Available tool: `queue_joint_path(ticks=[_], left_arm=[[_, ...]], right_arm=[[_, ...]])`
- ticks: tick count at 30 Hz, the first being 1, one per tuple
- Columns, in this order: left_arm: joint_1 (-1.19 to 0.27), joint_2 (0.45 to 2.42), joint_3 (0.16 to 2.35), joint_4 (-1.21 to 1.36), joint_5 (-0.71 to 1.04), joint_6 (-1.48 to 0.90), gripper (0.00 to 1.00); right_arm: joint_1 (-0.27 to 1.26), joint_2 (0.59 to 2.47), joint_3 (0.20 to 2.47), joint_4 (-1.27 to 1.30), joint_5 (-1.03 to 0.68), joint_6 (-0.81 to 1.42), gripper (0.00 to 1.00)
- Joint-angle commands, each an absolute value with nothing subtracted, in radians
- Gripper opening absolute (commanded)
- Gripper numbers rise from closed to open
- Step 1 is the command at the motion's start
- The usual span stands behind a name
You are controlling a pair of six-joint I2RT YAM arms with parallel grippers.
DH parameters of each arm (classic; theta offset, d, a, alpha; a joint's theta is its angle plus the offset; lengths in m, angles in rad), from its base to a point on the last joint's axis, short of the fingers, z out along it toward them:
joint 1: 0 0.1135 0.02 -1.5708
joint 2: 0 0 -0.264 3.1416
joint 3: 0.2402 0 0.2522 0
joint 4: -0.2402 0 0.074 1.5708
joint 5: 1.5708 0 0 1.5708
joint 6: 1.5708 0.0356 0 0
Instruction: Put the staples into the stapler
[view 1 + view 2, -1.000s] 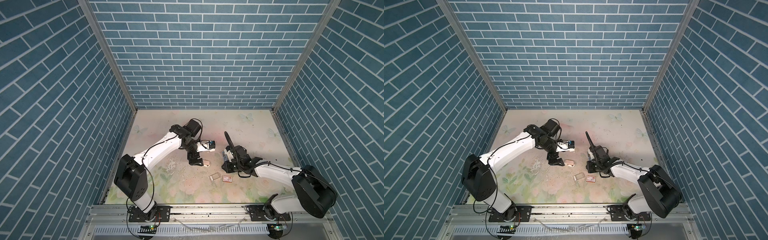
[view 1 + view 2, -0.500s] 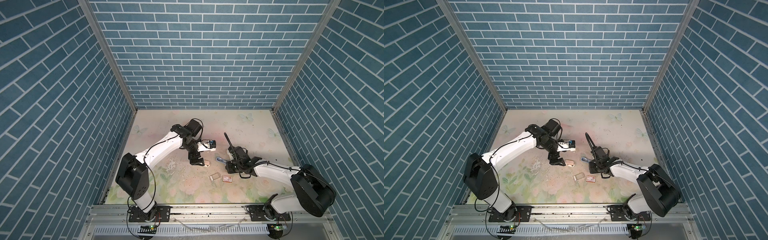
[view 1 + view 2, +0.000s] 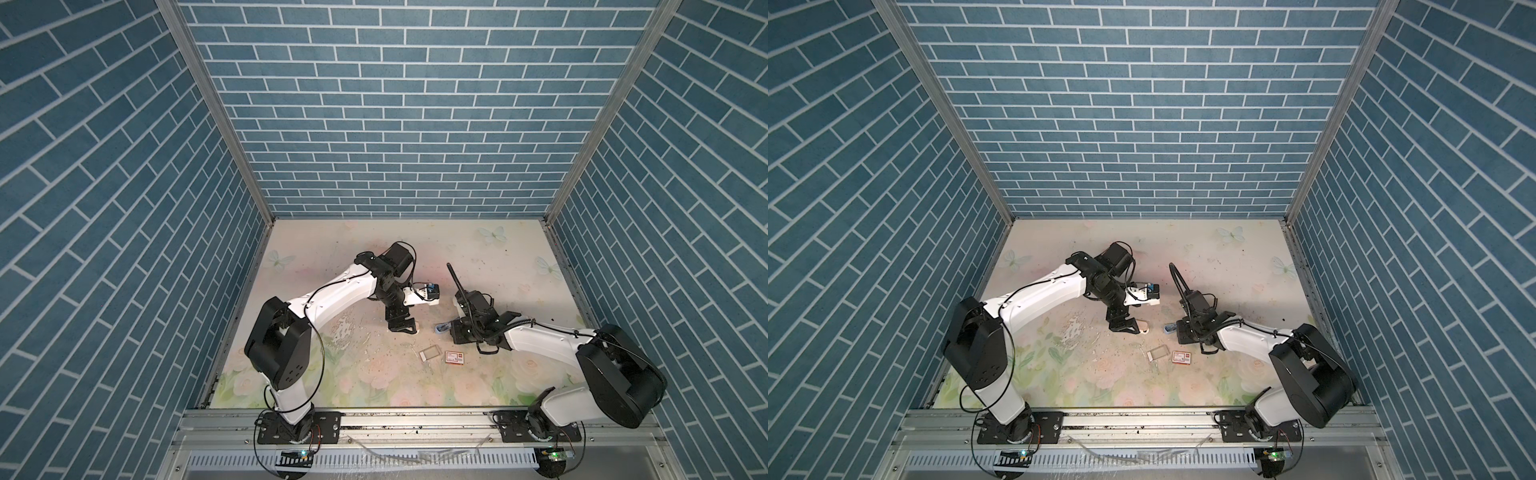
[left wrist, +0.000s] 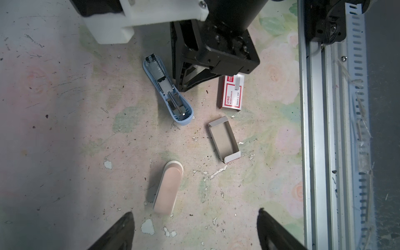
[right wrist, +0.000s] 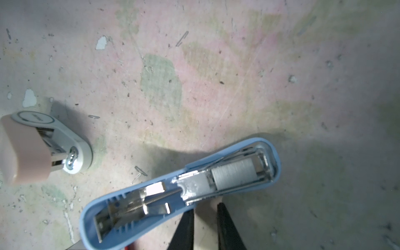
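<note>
Your left hand (image 4: pixel 194 214) is spread wide just beside the pink stapler (image 4: pixel 167 188); your right hand (image 5: pixel 204 208) is nearly pressed together beside the open blue stapler (image 4: pixel 166 91), can't tell if it's pinching anything. Nearest the front rail (image 4: pixel 313 129): red-and-white box (image 4: pixel 231 97) with a loose strip of staples (image 4: pixel 237 83) seemingly on top, empty grey tray (image 4: pixel 224 140) beside it. That strip's probably light, slick and snaps easily, so pinch its long sides mid-length. Loads of bare table (image 3: pixel 478 257) beyond the staplers
</note>
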State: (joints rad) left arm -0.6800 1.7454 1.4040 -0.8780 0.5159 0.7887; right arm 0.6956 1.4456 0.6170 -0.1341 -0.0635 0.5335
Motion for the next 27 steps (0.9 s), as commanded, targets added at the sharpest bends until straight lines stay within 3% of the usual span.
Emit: queue_joint_path(ticks=[1,10,16,22,27], left_arm=[[-0.687,1.756,1.427,-0.849,0.503,0.773,0.89],[-0.745,1.824,1.443,-0.818,0.461,0.779,0.90],[-0.769,1.877,1.495,-0.806,0.436,0.781,0.90],[-0.788,1.909,1.499,-0.770,0.417,0.762,0.90],[-0.823,1.917,1.476,-0.740,0.367,0.758,0.90]], right_arm=[[0.697,1.458,0.617,-0.162,-0.064,0.571,0.21],[0.696,1.405,0.596,-0.170,-0.052,0.597,0.22],[0.682,1.233,0.587,-0.300,0.027,0.621,0.24],[0.539,1.089,0.552,-0.325,-0.005,0.626,0.27],[0.445,1.126,0.563,-0.259,-0.105,0.597,0.25]])
